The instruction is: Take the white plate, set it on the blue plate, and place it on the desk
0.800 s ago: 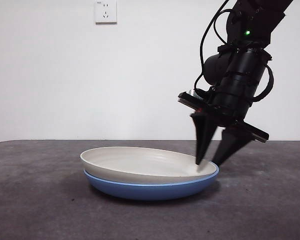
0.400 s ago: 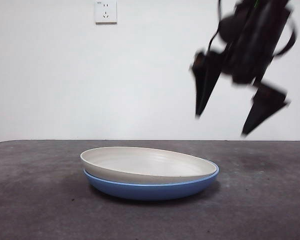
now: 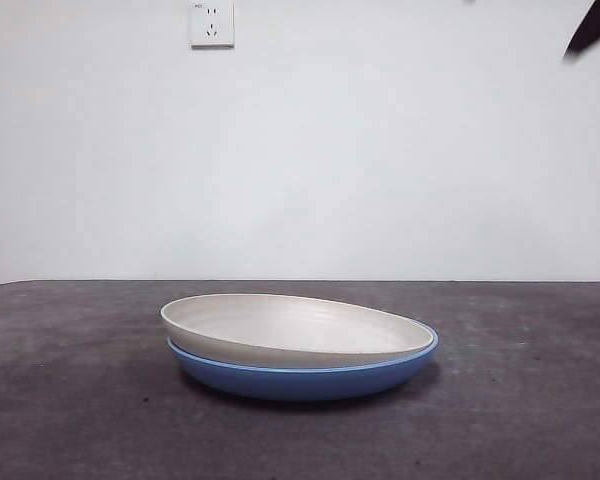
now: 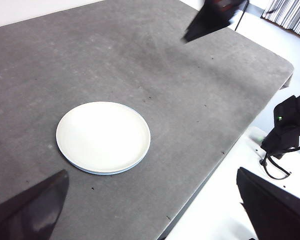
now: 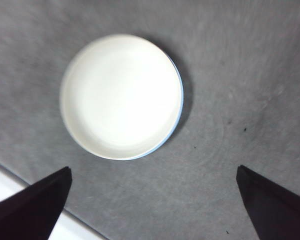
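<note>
Matte cream-white round plate [image 3: 298, 327] sits nested in the glossy medium-blue round plate [image 3: 300, 378], tilted a little, one side riding higher on the blue rim. The stack rests on the dark grey mottled counter [image 3: 70, 400], well in from every counter edge in the left wrist view.

Right end effector [image 5: 152, 200] hangs high above the stack, jaws spread wide, nothing between them; the white plate [image 5: 121, 96] lies well below it, beyond the jaw tips and not between them, with only a thin blue sliver [image 5: 179, 112] showing at one side. A pale strip of counter edge shows near one jaw. In the front view this end effector is just a black tip [image 3: 590, 27] at the top right corner, well apart from the plates.

Left end effector [image 4: 152, 210] waits high off to the side, near a counter edge, jaws spread, holding nothing; the white plate [image 4: 103, 136] is well apart from it, blue rim [image 4: 102, 172] peeking underneath. The right end effector's dark tip [image 4: 210, 20] shows over the counter's far part.

White wall socket [image 3: 211, 22] on the wall behind.
</note>
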`<state>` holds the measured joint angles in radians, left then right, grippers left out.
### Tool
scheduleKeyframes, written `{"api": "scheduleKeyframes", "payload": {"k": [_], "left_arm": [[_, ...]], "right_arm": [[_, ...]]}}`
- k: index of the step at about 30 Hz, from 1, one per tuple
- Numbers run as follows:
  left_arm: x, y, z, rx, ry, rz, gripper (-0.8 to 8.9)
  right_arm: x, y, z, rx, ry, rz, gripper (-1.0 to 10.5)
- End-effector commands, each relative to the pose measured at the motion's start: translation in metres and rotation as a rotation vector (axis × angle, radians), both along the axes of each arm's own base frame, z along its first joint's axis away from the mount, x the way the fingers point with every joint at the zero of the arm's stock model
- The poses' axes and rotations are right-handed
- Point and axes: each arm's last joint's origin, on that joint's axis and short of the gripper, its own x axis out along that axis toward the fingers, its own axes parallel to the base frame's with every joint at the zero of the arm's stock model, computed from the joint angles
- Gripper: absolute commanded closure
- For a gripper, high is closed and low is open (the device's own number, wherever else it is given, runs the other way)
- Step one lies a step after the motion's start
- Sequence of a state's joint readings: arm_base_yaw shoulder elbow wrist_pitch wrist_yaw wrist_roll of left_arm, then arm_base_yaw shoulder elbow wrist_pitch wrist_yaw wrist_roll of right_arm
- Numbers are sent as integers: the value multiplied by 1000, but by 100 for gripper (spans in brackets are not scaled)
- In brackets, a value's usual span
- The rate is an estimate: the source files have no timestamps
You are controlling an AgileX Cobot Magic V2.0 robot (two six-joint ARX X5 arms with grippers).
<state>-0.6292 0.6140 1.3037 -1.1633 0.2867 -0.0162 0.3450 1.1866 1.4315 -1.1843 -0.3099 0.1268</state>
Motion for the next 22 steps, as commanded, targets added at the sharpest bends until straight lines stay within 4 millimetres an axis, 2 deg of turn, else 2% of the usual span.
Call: {"api": "scheduleKeyframes", "payload": {"k": [1, 5, 12, 17, 22], "left_arm": [[0, 0, 4, -10, -19, -11, 246], [0, 0, 4, -10, -19, -11, 246], [0, 0, 4, -11, -20, -11, 246], [1, -1, 6, -25, -40, -11, 247], [1, -1, 8, -38, -57, -11, 250]], "right_arm": [[-30, -10, 20, 23, -100, 14, 393], [-76, -27, 35, 47, -209, 29, 393], [-136, -49, 41, 65, -309, 43, 393], [-163, -59, 40, 75, -352, 46, 395], [-173, -62, 39, 78, -369, 48, 395]]}}
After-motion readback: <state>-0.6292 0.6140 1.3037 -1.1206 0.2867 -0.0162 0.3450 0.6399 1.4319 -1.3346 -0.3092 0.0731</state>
